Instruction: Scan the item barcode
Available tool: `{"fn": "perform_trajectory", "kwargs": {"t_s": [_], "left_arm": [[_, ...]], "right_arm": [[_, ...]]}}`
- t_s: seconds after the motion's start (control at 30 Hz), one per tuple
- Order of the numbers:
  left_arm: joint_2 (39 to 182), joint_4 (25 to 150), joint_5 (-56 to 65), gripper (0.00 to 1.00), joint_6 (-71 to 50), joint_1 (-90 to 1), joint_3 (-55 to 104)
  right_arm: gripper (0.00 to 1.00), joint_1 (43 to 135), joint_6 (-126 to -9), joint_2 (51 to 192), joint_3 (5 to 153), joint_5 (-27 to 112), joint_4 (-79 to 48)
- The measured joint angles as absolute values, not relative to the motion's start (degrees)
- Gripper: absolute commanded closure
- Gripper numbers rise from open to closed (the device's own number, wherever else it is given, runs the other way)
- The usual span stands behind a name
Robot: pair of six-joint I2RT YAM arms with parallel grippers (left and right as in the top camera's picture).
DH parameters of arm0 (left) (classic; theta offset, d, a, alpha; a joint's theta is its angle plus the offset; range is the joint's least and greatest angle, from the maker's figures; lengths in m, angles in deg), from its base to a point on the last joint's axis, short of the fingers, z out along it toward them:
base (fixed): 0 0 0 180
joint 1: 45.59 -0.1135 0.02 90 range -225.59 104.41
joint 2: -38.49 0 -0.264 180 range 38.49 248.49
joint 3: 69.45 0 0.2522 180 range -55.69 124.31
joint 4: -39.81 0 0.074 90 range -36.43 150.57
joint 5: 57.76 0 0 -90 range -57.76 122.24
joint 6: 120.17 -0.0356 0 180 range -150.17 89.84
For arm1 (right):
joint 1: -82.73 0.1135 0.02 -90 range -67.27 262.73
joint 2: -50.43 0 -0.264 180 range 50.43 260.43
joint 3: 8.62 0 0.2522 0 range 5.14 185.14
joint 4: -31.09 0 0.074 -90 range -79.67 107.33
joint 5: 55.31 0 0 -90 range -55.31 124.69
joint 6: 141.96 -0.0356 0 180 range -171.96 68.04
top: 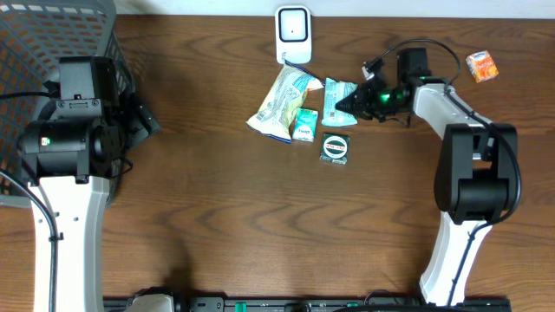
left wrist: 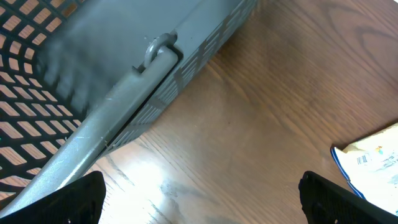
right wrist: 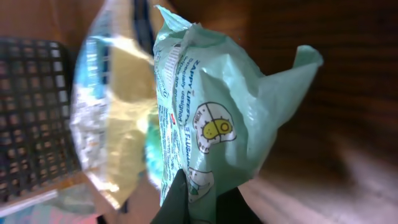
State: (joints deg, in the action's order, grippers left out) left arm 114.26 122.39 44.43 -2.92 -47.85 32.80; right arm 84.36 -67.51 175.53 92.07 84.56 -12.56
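Note:
A mint-green packet (top: pixel 336 100) lies among the items in the middle of the table, and my right gripper (top: pixel 354 102) is shut on its right end. In the right wrist view the packet (right wrist: pixel 224 106) stands upright, its lower edge pinched between the dark fingers (right wrist: pixel 180 202). The white barcode scanner (top: pixel 293 33) stands at the back centre. My left gripper (top: pixel 146 121) sits by the basket at the far left. Its fingers (left wrist: pixel 68 199) are spread wide and open over bare wood.
A yellow-white bag (top: pixel 282 104), a small green pack (top: pixel 303 126) and a square dark item (top: pixel 335 147) lie next to the packet. An orange item (top: pixel 482 66) sits at the back right. The grey mesh basket (top: pixel 35 52) fills the back left corner.

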Motion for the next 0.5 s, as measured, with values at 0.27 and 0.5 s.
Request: {"fn": "perform_trajectory", "kwargs": {"t_s": [0.27,0.5], "left_arm": [[114.26,122.39,44.43,0.02,-2.92,-47.85,32.8],[114.26,122.39,44.43,0.02,-2.92,-47.85,32.8]], "right_arm": [[0.99,85.41,-65.24,154.42,92.2,87.12,-15.21],[0.99,89.56,-60.21,145.5,92.55,88.16,-17.35]]}}
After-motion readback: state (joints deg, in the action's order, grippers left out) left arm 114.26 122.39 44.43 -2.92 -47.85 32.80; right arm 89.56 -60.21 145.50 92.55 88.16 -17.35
